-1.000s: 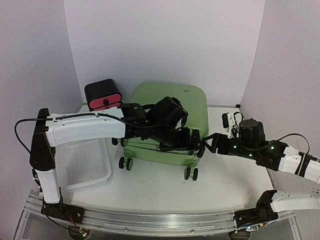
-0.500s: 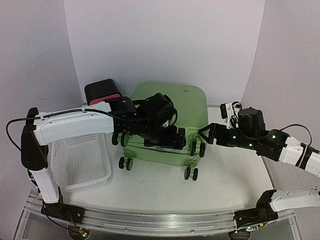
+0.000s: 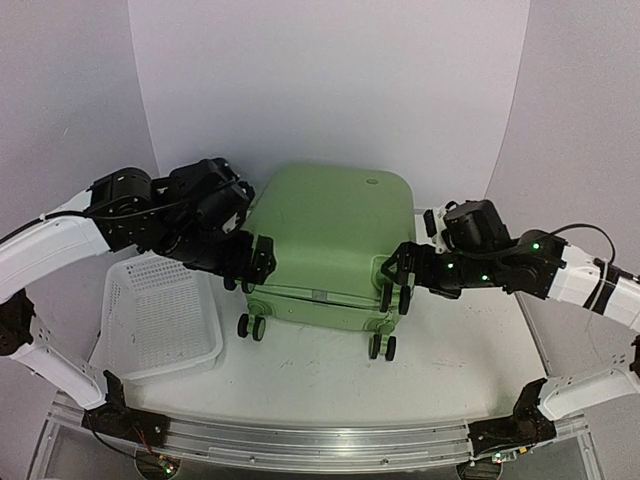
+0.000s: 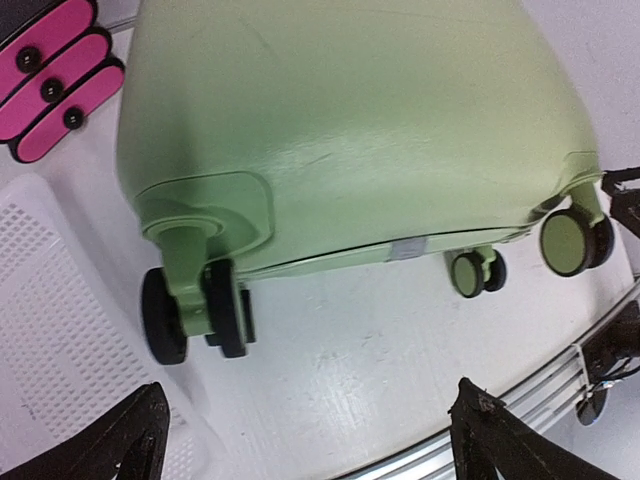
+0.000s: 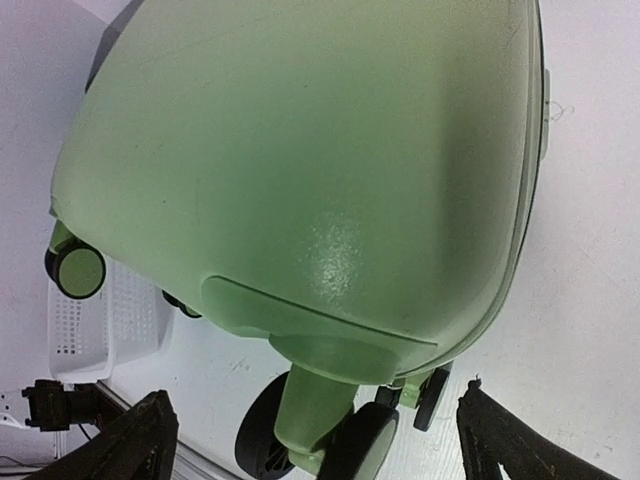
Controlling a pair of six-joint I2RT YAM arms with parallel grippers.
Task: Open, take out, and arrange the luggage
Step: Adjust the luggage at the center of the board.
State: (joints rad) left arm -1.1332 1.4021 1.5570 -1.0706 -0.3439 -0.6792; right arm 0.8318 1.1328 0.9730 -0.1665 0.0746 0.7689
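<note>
**Position of the work.** The luggage (image 3: 330, 240) lies flat at the middle of the table (image 3: 450, 375), shell up and wheels (image 3: 381, 346) toward our bases. It is closed: the seam (image 3: 315, 293) runs unbroken along the near edge, and no lining shows in any view. The basket (image 3: 165, 315) sits to the left of it, and the drawer box (image 4: 50, 85) stands near its far-left corner.

**State of the pincers.** The left gripper (image 3: 252, 262) hangs at the near-left corner, just above the wheel housing. Its fingers are spread wide with nothing between them. The right gripper (image 3: 398, 283) hangs at the near-right corner, likewise spread wide and empty. In the wrist views neither appears to touch the shell, but from above we cannot rule out light contact at the corners.

**Step in hand.** We judge this to be the opening step, with nothing yet taken out or arranged.

**Next move.**
1. Locate the zipper pull. We cannot see it in these views, nor tell whether the seam is zipped.
2. If the seam is free, put one fingertip in it near a corner and lift the upper half.
3. Hold the lower half down with the other arm. The case rests on its shell, not on its wheels, but could still slide or pivot under a sideways push.
</note>
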